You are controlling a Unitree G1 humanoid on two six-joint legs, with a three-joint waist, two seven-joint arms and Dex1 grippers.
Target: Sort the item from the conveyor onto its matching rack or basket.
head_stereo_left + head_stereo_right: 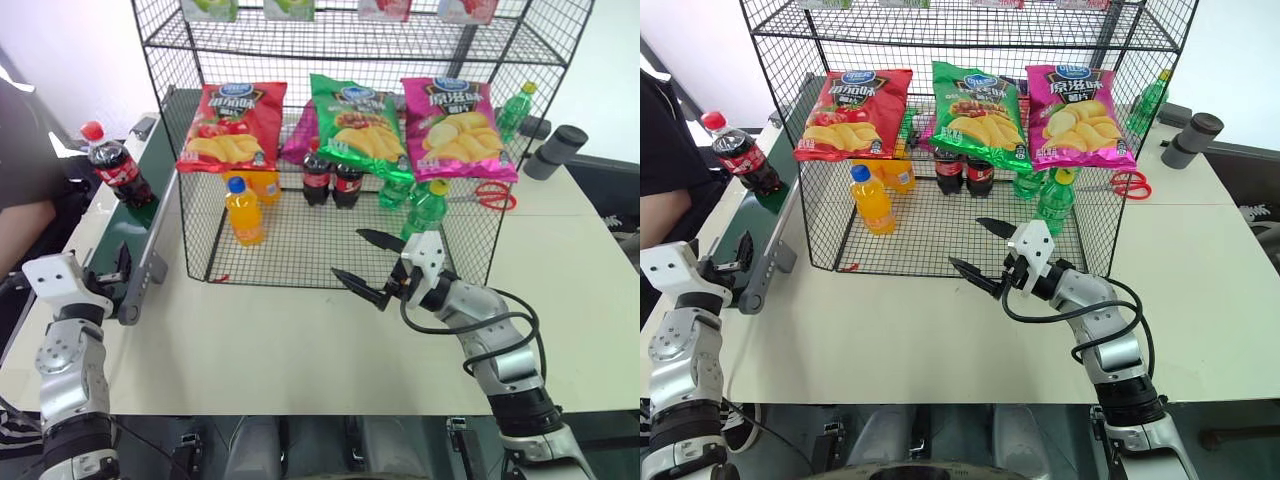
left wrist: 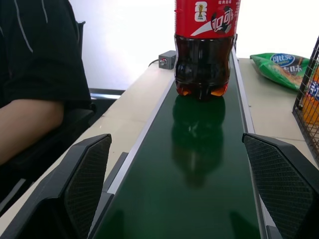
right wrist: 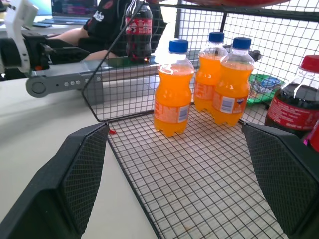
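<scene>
Left wrist view: cola bottle (image 2: 202,47) upright on the conveyor (image 2: 199,164).
Left pincer (image 2: 187,191) spread wide, short of it; right pincer (image 1: 368,265) apart before the rack (image 1: 330,150).

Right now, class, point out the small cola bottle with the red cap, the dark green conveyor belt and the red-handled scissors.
cola bottle (image 1: 118,172): left eye view, red label.
conveyor belt (image 2: 199,169): left wrist view, belt surface.
scissors (image 1: 494,196): left eye view, handles.

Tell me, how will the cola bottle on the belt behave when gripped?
The cola bottle looks full, so probably heavy for its size. It stands upright, tall over a narrow base, so a high push may tip it. Its round plastic body could slip or roll if it falls.
</scene>
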